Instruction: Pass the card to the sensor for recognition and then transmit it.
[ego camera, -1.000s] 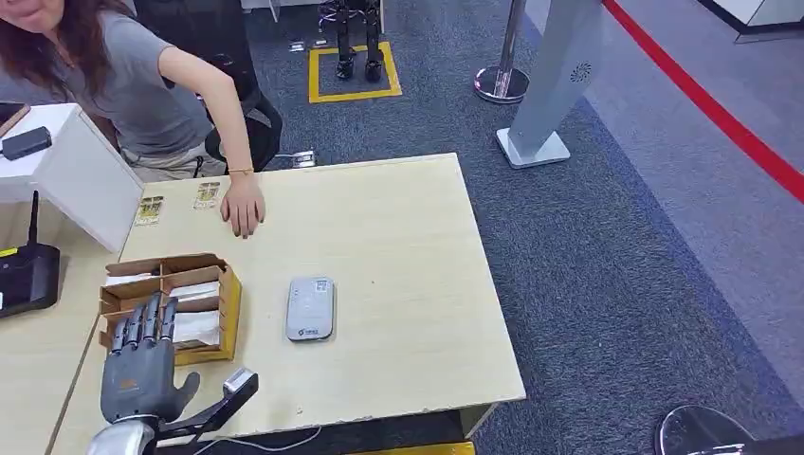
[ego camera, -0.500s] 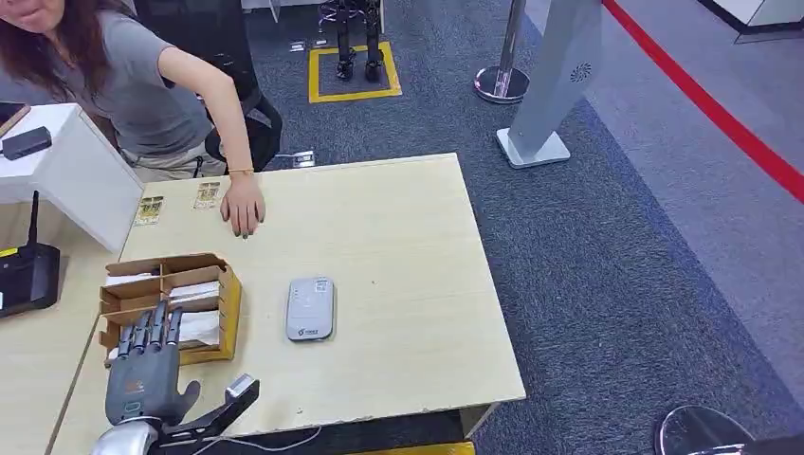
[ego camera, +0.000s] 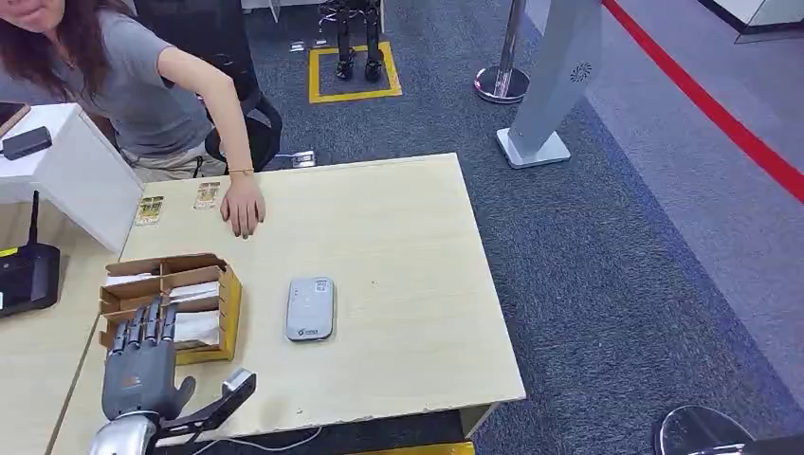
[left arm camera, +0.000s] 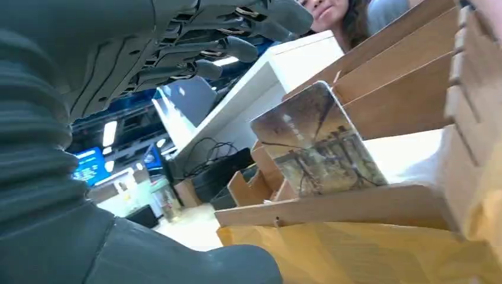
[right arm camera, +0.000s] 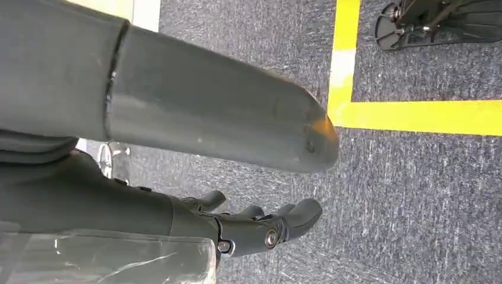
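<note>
Left hand [ego camera: 140, 365] — fingers spread, empty, at the near edge of the cardboard box [ego camera: 226, 308]. Card [left arm camera: 317, 142] upright inside. Risk — fingers catching dividers, tipping the box.

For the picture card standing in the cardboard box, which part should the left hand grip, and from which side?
Grip the card by its free upper edge, coming from above. It leans upright in the cardboard box, whose walls hide its lower part, so probably only the top is reachable. The left hand hovers open at the near end.
</note>
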Motion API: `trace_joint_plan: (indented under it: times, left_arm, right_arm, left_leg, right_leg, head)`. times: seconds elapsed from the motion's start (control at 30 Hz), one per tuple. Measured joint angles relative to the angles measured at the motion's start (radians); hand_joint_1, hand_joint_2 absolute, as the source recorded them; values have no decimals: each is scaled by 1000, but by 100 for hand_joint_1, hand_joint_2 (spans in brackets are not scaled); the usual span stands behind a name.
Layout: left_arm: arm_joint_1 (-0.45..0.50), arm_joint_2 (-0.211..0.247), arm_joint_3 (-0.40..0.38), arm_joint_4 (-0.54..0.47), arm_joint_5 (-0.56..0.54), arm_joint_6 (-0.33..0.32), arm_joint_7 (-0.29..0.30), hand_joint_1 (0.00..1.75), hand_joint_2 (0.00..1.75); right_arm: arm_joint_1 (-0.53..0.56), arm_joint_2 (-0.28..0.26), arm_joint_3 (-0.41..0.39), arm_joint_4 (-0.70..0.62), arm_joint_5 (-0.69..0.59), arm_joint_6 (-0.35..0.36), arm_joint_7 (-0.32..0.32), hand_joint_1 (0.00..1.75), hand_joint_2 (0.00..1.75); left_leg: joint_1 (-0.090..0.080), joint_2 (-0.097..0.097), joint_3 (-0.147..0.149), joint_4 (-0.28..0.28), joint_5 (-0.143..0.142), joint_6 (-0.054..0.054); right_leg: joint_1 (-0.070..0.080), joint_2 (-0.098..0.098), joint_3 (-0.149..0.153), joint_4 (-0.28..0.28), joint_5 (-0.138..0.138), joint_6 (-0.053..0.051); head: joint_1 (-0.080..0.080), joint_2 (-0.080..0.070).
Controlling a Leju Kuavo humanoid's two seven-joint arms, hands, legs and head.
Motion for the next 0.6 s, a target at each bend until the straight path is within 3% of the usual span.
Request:
trace_joint_plan:
  times: [0.2, 0.6]
  left_arm:
    - [-35, 24, -26, 13, 0, -11, 67, 0, 175]
    - [-81, 48, -42, 52, 0, -30, 104, 0, 175]
  right_arm:
    - [-2, 0, 0, 0, 4, 0, 0, 0, 0]
    - [-4, 0, 0, 0, 11, 1, 11, 0, 0]
  left_leg:
    - [0, 0, 0, 0, 0, 0]
    - [0, 0, 0, 0, 0, 0]
  right_leg:
    - [0, 0, 0, 0, 0, 0]
    - [0, 0, 0, 0, 0, 0]
  head:
    - [0, 0]
    - [0, 0]
